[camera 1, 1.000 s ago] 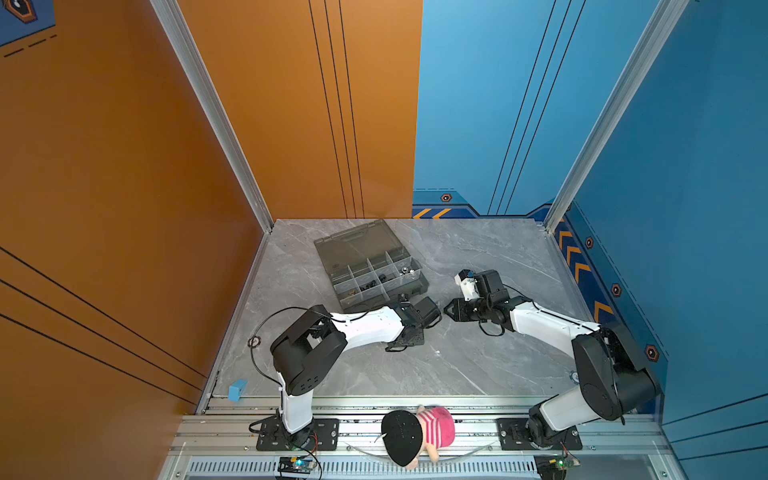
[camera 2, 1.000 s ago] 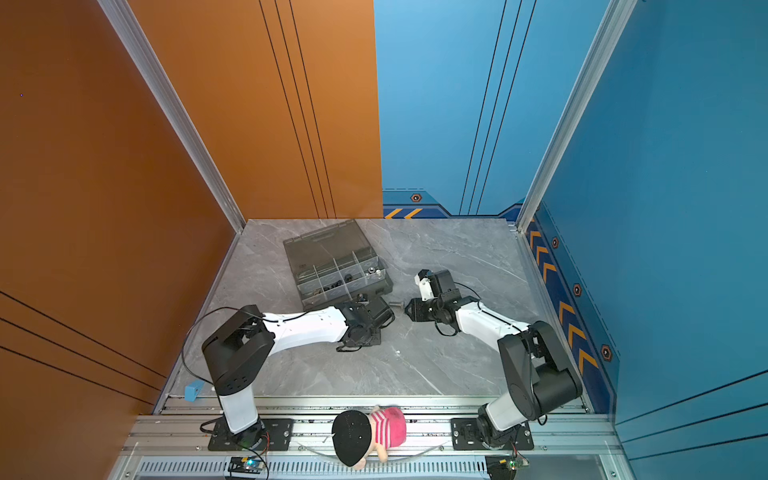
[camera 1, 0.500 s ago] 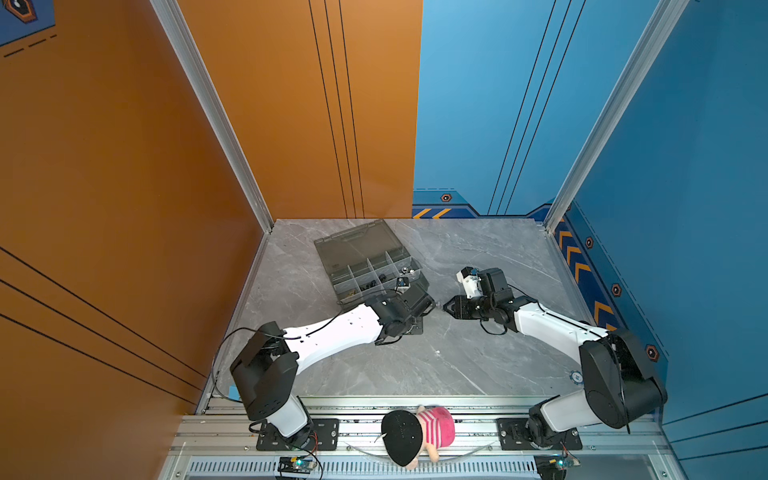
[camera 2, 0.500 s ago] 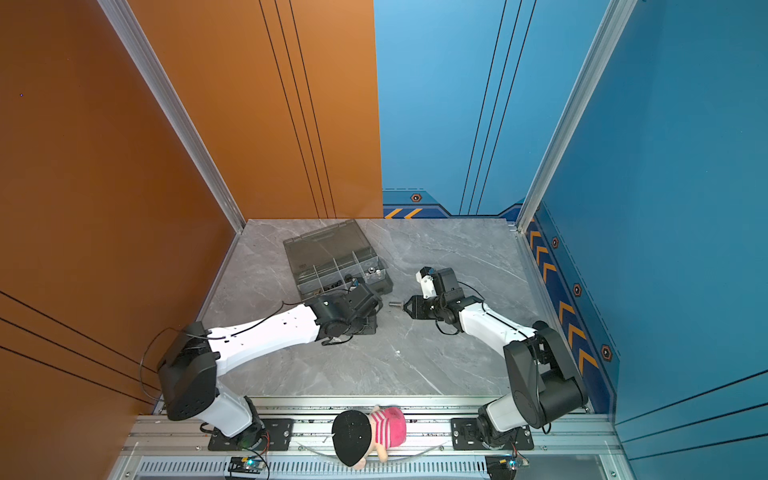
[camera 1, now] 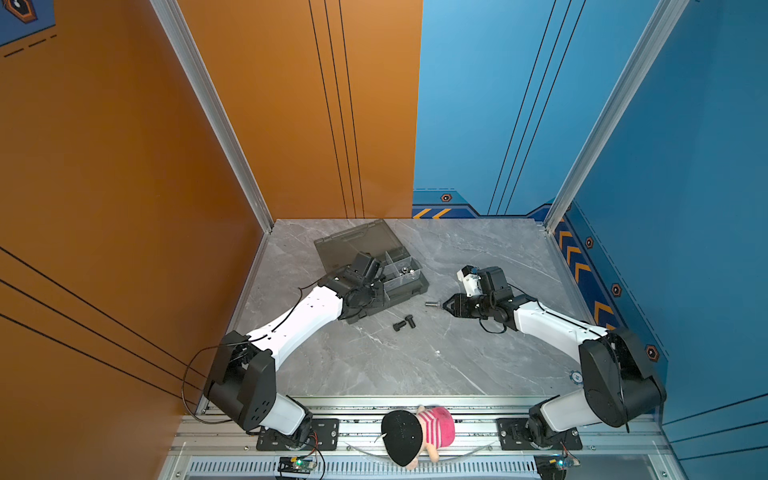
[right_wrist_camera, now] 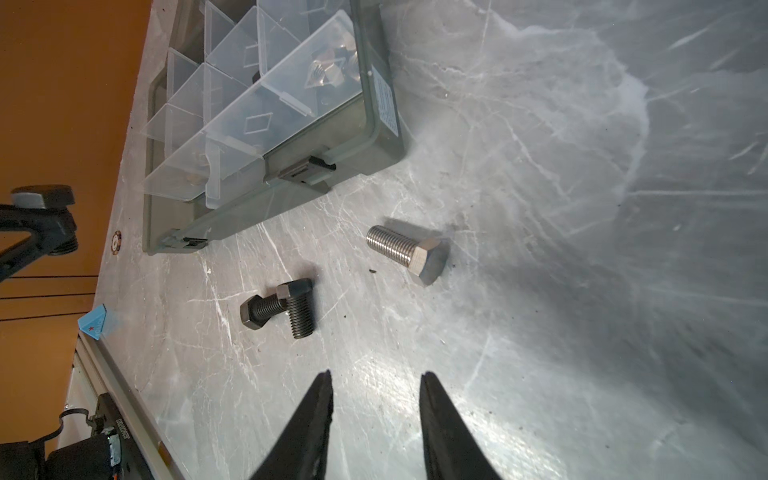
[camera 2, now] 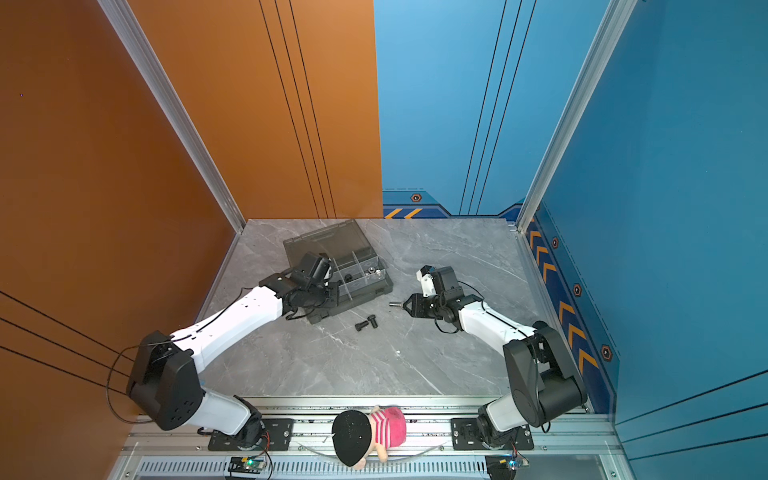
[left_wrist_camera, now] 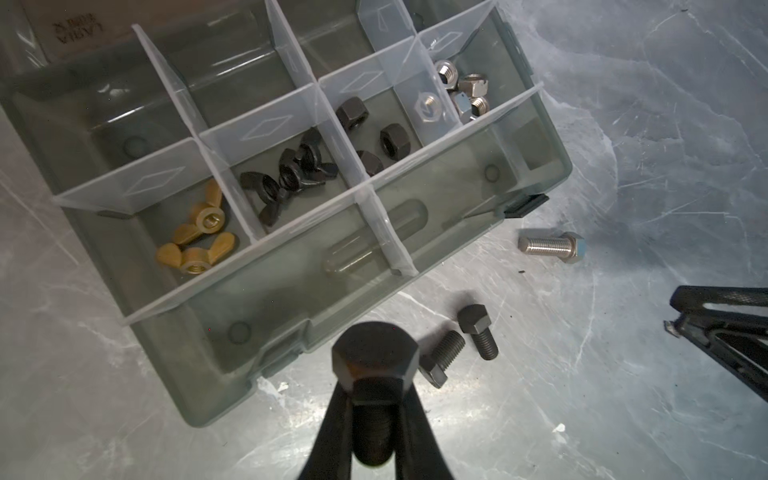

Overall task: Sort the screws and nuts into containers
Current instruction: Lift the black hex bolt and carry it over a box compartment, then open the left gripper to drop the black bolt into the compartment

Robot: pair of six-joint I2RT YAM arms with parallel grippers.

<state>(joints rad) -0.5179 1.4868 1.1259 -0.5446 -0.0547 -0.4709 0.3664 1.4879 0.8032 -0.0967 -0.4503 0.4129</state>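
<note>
My left gripper (left_wrist_camera: 374, 401) is shut on a black hex-head screw (left_wrist_camera: 375, 365), held over the front edge of the grey organiser case (left_wrist_camera: 216, 374); in a top view this gripper (camera 1: 365, 297) sits over the case's near-left part. Its containers hold brass wing nuts (left_wrist_camera: 197, 241), black wing nuts (left_wrist_camera: 291, 174), black nuts (left_wrist_camera: 374, 137) and silver nuts (left_wrist_camera: 461, 91). Two black screws (camera 1: 404, 323) (right_wrist_camera: 274, 309) lie on the table before the case. A silver screw (right_wrist_camera: 407, 253) (camera 1: 432, 304) lies just ahead of my open, empty right gripper (right_wrist_camera: 376, 376) (camera 1: 446, 304).
The case's lid (camera 1: 357, 241) lies open flat toward the back wall. A plush doll with a black cap (camera 1: 415, 432) sits on the front rail. A small blue piece (right_wrist_camera: 94, 326) lies at the table's left edge. Orange wall stands left, blue wall right.
My left arm has stretched out, carrying its shut gripper from beside the loose black screws back and left to the case. The right arm has hardly moved.
</note>
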